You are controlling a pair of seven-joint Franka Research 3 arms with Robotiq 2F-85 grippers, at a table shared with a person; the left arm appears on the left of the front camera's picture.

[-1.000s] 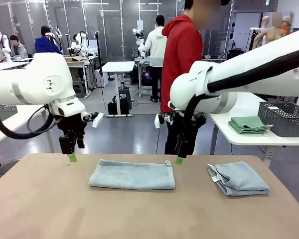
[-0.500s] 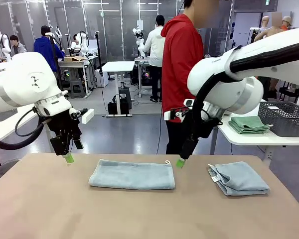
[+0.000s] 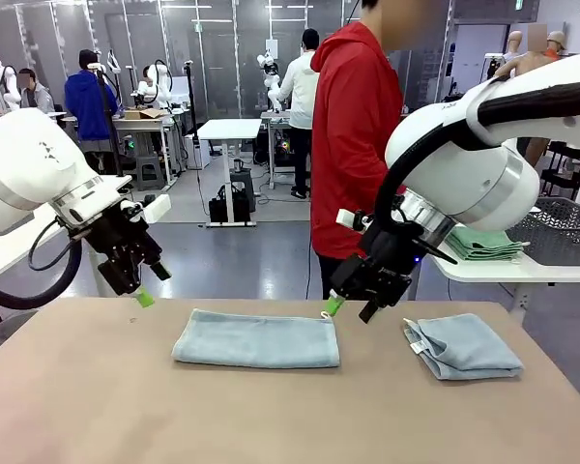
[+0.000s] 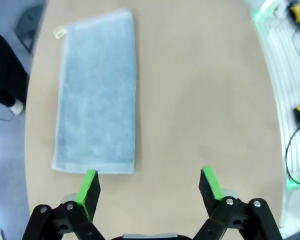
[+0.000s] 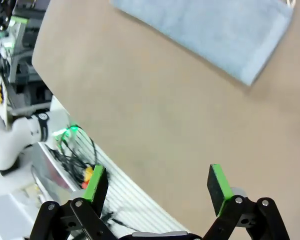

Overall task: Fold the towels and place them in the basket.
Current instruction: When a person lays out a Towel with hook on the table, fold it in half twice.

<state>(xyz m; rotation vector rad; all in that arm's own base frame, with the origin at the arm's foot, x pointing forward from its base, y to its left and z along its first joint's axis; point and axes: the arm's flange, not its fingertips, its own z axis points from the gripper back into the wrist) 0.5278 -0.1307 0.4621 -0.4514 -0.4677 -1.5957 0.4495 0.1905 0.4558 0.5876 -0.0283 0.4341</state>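
Observation:
A pale blue-grey towel (image 3: 256, 340) lies flat, folded to a long strip, on the middle of the tan table (image 3: 97, 406). Its white tag (image 4: 60, 32) sits at one far corner. A second towel (image 3: 461, 346) lies folded small at the right. My left gripper (image 3: 143, 296) hangs open above the table, left of the strip; in the left wrist view, the left gripper (image 4: 150, 182) stands just short of the towel's (image 4: 97, 95) near end. My right gripper (image 3: 350, 307) is open, tilted, by the strip's far right corner. The right wrist view has the towel (image 5: 210, 30) ahead of that open right gripper (image 5: 157, 185).
A person in a red hoodie (image 3: 353, 126) stands at the far side of the table. A dark wire-mesh basket (image 3: 556, 230) and folded green cloths (image 3: 483, 242) sit on a white side table (image 3: 493, 271) at the right. Other tables and people are farther back.
Both arms swung outward and their wrists tilted. The right gripper's tip rose toward the strip's far right corner. The left gripper stayed left of the towel. The towels did not move.

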